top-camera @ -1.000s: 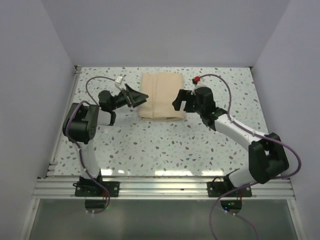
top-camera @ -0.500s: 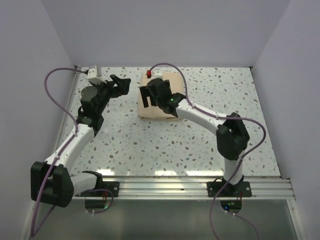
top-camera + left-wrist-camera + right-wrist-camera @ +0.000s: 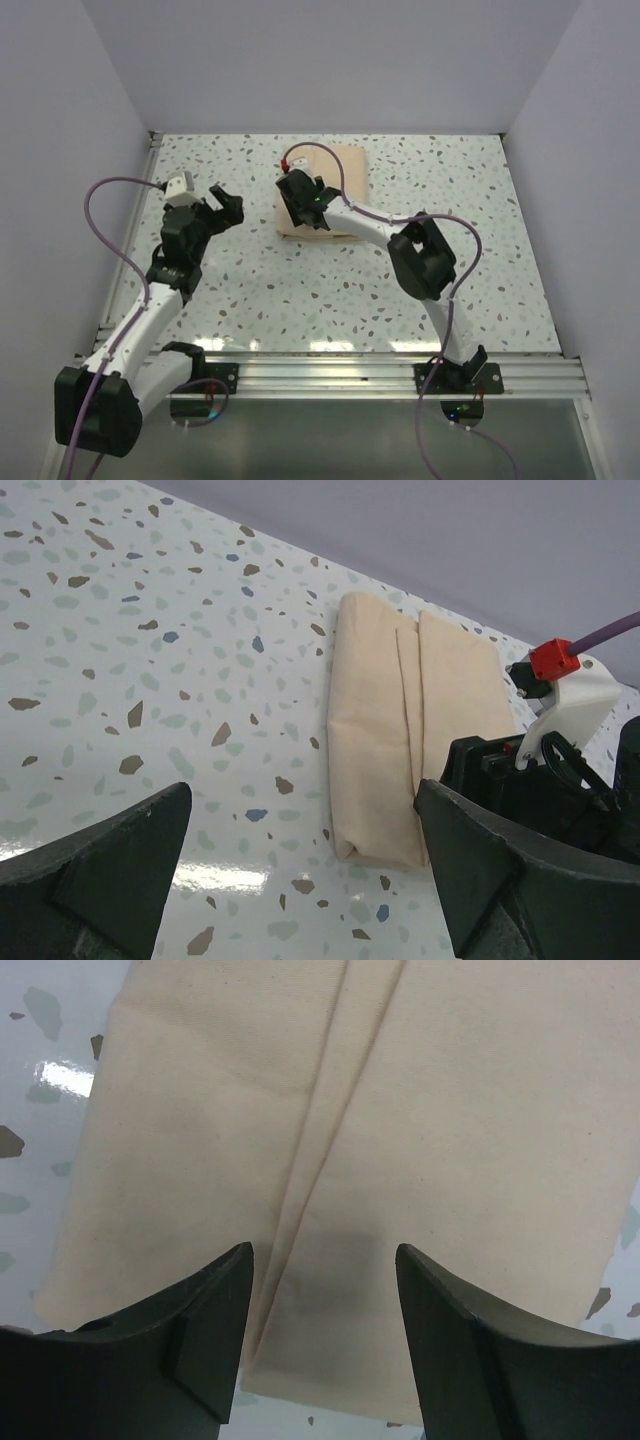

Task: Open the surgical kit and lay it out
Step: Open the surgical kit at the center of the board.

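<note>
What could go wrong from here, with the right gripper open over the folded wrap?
1. The right gripper hangs over the cloth wrap at its overlapping flap edges; closing may pinch several layers, not just the top one, and drag the whole bundle.
2. The left gripper is open and off to the side, touching nothing, so nothing anchors the wrap on the glossy table.

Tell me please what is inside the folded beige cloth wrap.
Only the outside shows: the cloth wrap is closed, with overlapping flaps meeting in the middle. Whatever it holds is covered. The right gripper, fingers open, is above that fold.
</note>
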Available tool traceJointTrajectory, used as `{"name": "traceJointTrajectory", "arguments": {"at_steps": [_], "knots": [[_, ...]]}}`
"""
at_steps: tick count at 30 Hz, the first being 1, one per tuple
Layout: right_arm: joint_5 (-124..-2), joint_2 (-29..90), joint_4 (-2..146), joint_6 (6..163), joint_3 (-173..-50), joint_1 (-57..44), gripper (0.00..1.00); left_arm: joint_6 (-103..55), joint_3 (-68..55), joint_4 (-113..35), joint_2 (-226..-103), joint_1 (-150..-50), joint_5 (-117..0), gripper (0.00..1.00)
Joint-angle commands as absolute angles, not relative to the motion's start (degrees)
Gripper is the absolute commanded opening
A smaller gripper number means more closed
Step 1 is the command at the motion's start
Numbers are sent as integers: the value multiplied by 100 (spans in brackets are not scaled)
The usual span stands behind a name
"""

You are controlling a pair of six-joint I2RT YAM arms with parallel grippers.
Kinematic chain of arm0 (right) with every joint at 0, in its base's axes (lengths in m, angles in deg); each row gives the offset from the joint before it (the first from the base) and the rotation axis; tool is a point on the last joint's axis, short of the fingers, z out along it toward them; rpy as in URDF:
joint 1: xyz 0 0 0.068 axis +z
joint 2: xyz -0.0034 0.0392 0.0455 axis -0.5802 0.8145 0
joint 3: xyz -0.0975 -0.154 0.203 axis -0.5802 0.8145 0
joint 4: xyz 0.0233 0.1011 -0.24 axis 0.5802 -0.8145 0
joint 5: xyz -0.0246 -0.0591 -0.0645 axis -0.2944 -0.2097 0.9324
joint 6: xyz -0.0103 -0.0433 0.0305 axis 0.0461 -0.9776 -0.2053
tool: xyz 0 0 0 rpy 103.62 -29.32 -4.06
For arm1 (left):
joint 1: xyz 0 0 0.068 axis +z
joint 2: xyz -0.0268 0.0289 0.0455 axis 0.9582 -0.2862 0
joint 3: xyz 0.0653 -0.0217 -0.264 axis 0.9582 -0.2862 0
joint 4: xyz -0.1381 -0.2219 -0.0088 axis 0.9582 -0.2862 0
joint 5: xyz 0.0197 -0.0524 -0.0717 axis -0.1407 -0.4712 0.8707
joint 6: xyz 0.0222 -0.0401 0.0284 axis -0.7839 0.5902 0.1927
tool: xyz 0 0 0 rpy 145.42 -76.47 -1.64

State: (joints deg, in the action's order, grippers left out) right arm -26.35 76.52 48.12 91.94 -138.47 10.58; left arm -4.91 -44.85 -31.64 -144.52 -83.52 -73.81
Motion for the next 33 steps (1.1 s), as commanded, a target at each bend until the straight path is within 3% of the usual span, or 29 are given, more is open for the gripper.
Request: {"name": "traceJointTrajectory", "arguments": {"at_steps": [1,4,5,10,15,33], "knots": [[-2480,7761,4695,9209,-14158,1094,63,-579,-4468,-3103,-14587,-8348,-7432,100],[-2463,7928,4634,9226,-14184,1103,50,-571,-4486,-3068,-14719,-8348,-7423,100],[-2428,7972,4590,9244,-14210,1094,35,-571,-4486,-3068,-14745,-8348,-7431,100],[-2278,8113,4493,9244,-14237,1094,26,-562,-4486,-3041,-14825,-8348,-7440,100],[-2138,8087,4466,9182,-14281,1085,1,-553,-4495,-2997,-14886,-8348,-7449,100],[-1479,6699,4897,8972,-13982,1006,0,-535,-4486,-2962,-15001,-8348,-7388,100]]}}
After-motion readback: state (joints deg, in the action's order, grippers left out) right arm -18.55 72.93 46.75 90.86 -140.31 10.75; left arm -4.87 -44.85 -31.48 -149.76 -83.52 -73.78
